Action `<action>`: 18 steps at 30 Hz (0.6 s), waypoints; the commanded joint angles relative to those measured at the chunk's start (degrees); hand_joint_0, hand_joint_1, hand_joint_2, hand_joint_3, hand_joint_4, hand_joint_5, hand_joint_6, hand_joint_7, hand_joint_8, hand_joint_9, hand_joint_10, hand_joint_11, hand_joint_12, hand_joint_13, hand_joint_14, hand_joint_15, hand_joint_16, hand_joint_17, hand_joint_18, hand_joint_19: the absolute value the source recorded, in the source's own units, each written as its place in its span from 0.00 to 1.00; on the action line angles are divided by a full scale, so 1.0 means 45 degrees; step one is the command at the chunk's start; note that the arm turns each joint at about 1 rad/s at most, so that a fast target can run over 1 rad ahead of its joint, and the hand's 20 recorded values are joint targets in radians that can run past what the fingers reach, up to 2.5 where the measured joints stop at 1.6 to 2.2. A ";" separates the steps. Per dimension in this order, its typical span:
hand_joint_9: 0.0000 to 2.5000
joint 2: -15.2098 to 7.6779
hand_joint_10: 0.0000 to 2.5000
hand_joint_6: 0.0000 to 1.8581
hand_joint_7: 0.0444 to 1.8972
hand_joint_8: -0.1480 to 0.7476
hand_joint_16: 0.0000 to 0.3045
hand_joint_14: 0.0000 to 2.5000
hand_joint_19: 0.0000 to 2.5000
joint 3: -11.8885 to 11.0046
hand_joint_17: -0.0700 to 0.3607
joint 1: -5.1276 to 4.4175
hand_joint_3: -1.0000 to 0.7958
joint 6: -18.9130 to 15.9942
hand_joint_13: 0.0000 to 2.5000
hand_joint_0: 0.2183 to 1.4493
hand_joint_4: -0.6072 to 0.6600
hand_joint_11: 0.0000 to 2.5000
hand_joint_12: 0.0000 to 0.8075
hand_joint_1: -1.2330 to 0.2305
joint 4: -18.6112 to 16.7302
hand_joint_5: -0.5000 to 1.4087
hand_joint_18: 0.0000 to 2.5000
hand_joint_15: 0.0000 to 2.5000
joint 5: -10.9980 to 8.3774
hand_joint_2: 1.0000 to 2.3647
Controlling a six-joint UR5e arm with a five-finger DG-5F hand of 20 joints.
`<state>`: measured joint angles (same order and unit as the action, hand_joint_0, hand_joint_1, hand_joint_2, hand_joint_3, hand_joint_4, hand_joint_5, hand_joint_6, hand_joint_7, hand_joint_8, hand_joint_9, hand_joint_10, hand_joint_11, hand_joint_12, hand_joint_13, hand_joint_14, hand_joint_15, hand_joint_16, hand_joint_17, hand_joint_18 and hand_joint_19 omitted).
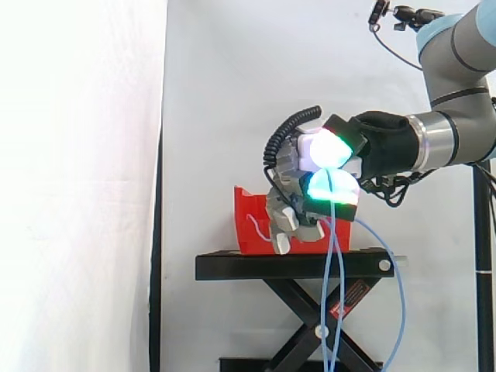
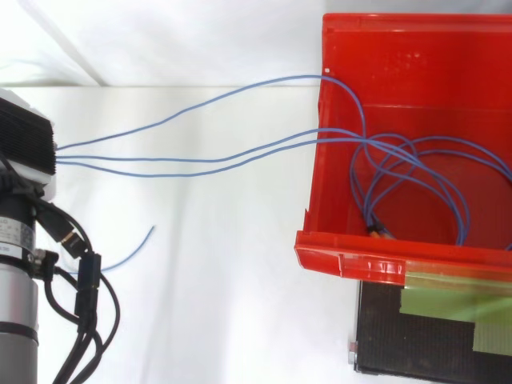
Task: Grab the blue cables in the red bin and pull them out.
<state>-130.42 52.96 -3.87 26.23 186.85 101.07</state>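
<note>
I log thin blue cables (image 2: 200,160), looped loosely inside the red bin (image 2: 416,72), three strands stretching out over its wall to the hand (image 1: 298,167), fingers curled around them, clear of the bin.

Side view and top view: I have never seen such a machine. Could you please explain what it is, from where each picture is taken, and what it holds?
The grey jointed machine is a robot arm; at its end sits a mechanical hand whose glowing white and green fingertips belong to it. The side view looks level across the work; the top view looks down on it. A red plastic bin stands on a black scissor stand before a white curtain. The hand's curled fingers seem to hold thin blue cables, which hang below it. From above, three strands stretch leftward out of the bin, while loops lie inside it.
</note>
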 commanded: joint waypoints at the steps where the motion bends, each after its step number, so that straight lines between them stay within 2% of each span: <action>1: 0.42 -0.0002 0.01 0.16 0.36 0.49 0.13 0.01 0.29 -0.0010 0.38 0.0000 0.04 0.0000 0.47 0.60 0.67 0.33 0.45 0.21 0.0020 0.78 0.25 0.42 0.0000 0.00; 11: 0.35 -0.0002 0.01 0.20 0.32 0.50 0.13 0.01 0.30 -0.0030 0.38 0.0000 0.02 0.0000 0.48 0.59 0.65 0.41 0.46 0.21 0.0020 0.76 0.25 0.44 0.0000 0.00; 15: 0.36 -0.0002 0.01 0.22 0.31 0.51 0.13 0.01 0.31 -0.0049 0.37 0.0000 0.01 0.0000 0.50 0.59 0.65 0.47 0.46 0.21 0.0020 0.75 0.25 0.48 0.0000 0.00; 18: 0.36 -0.0002 0.01 0.22 0.31 0.51 0.13 0.00 0.33 -0.0030 0.37 0.0000 0.01 0.0000 0.53 0.60 0.65 0.47 0.44 0.21 0.0039 0.75 0.28 0.53 0.0000 0.00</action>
<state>-130.42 52.81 -3.87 26.23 186.97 101.08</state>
